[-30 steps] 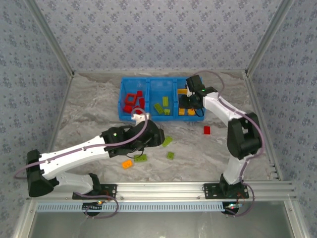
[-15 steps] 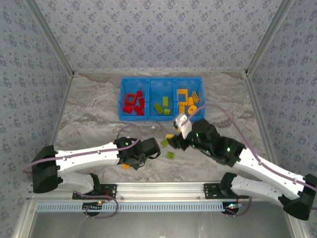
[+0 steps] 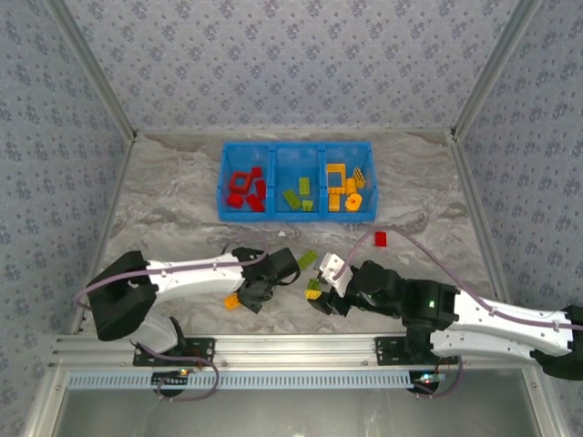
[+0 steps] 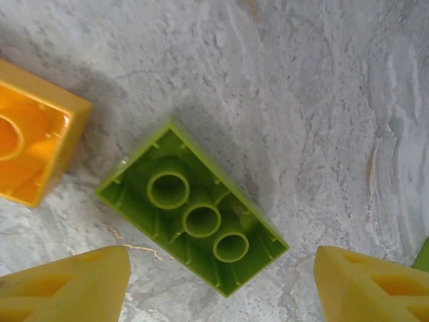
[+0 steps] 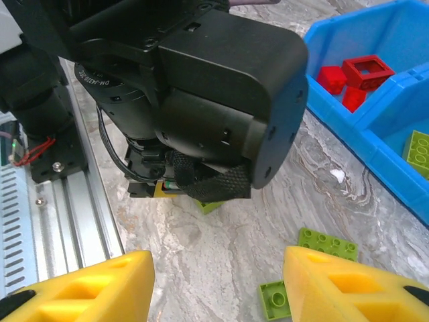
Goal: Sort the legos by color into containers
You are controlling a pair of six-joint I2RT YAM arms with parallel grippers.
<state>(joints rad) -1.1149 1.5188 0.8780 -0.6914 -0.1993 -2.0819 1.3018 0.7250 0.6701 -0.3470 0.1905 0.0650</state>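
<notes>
My left gripper (image 4: 221, 290) hangs open just above an upside-down lime green lego (image 4: 194, 218), and an orange lego (image 4: 30, 154) lies to that brick's left. From above, the left gripper (image 3: 259, 291) sits near the front edge beside that orange lego (image 3: 233, 300). My right gripper (image 5: 218, 288) is open and empty, well above the table. A small green lego (image 5: 273, 298) lies by its right finger, with a green plate (image 5: 327, 243) beyond. The blue containers (image 3: 224, 182) hold red, green and orange legos in separate compartments.
A loose red lego (image 3: 380, 238) lies right of centre and a green plate (image 3: 307, 259) lies between the grippers and the bin. The left arm's black wrist (image 5: 201, 100) looms close in front of my right gripper. The aluminium rail (image 5: 60, 221) runs along the near edge.
The right arm swung from the bin's orange compartment up and over the near table beside the left gripper. The left arm pulled back from near the bin toward the front edge, over the green and orange legos.
</notes>
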